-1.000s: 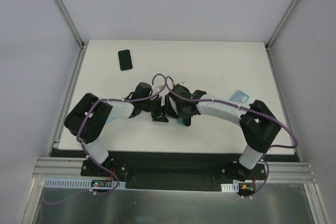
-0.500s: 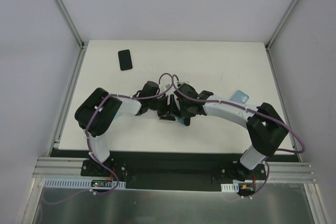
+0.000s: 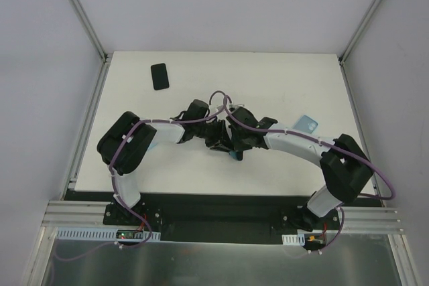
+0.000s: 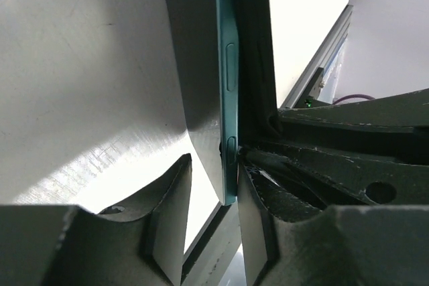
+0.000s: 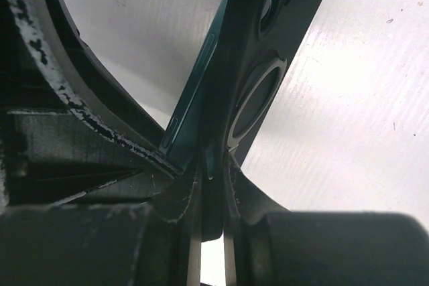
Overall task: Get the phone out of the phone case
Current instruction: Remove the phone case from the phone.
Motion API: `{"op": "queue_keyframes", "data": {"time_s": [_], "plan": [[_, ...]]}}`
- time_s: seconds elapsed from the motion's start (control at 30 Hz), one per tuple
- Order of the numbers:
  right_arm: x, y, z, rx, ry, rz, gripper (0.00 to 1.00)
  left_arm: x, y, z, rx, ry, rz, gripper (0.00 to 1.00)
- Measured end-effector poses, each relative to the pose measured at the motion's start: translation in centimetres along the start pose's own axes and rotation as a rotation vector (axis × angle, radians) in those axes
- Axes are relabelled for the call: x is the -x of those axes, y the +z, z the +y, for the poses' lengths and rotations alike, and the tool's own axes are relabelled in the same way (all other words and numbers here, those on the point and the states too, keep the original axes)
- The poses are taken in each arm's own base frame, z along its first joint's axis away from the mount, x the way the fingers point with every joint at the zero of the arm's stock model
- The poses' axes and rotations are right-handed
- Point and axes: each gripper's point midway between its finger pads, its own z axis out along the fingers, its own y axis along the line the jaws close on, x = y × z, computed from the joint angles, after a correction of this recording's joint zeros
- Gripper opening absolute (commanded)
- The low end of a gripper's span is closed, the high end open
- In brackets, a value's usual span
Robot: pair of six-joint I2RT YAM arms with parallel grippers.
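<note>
Phone [image 4: 228, 85] and case [image 5: 288, 45] largely hidden under the arms [image 3: 288, 140] from above, far ends cropped in wrist views.

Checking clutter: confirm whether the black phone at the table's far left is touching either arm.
No, the black phone lies alone on the table, apart from the left arm and the right arm.

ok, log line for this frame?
left tool: straddling phone edge, grip unclear | right tool: shut on phone case edge | phone: not yet free

White table [image 3: 268, 78]: black phone [image 3: 159, 76] far-left, pale-blue case [image 3: 307, 124] right.
</note>
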Motion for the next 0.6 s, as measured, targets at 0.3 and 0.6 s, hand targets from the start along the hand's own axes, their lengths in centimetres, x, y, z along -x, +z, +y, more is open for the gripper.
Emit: {"op": "queue_keyframes", "data": {"time_s": [0.3,0.6], "plan": [[-0.1,-0.3,-0.1,0.023,-0.024,-0.004,0.02,-0.2,0.1,-0.6,0.025,0.016,0.032,0.0],[-1.1,-1.5,-0.4,0.039,-0.036,0.033,0.01,-1.4,-0.3,-0.3,0.072,0.021,0.062,0.0]]}}
